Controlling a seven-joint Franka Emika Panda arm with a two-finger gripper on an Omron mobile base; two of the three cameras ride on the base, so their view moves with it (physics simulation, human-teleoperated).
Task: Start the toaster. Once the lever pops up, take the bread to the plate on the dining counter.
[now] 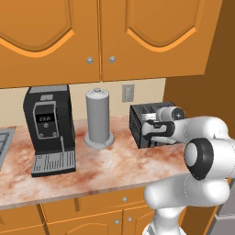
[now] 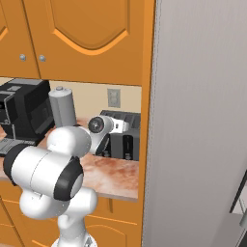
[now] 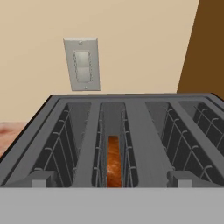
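The black toaster [image 1: 137, 123] stands at the right end of the marbled worktop [image 1: 114, 165], its grey end face [image 2: 126, 142] towards the base. My gripper [image 1: 149, 130] hovers over the near end of the toaster, partly hiding it. In the hand view I look along the toaster's top [image 3: 144, 131]. The bread [image 3: 113, 162] stands deep in the second slot from the left, with just its brown crust edge showing. My gripper [image 3: 111, 179] is open, its tips wide apart, and nothing is held between them. The plate and the dining counter are out of view.
A black coffee machine [image 1: 48, 131] and a grey upright cylinder [image 1: 98, 119] stand to the left of the toaster. A wall outlet [image 3: 82, 64] sits behind it. Orange cabinets [image 1: 105, 36] hang above. A tall grey panel [image 2: 198, 120] closes off the right side.
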